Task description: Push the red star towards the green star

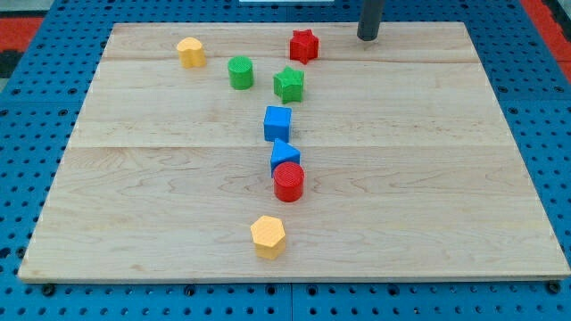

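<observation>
The red star (303, 45) sits at the far side of the desk (446, 178), just beyond and right of the green star (288, 84) — near it, not touching. The tip (368, 37) stands right of the red star, apart from it. The rod has no fingers, so no grasp state shows. Left of the green star sits a green cylinder (240, 72). No writing is readable.
</observation>
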Robot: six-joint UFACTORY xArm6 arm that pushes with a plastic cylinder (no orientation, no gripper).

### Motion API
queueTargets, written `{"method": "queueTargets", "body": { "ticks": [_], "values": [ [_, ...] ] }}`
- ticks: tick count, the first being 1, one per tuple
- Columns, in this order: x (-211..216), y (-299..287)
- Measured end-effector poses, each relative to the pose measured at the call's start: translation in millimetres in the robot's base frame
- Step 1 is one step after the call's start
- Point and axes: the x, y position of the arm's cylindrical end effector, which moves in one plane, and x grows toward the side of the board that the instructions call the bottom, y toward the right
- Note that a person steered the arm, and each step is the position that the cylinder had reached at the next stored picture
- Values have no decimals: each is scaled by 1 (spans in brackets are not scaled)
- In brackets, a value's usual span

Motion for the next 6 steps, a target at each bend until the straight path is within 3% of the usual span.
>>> {"method": "queueTargets", "body": {
  "ticks": [2,4,6],
  "values": [
    [0,-3],
    [-9,-47],
    [69,-93]
  ]
}}
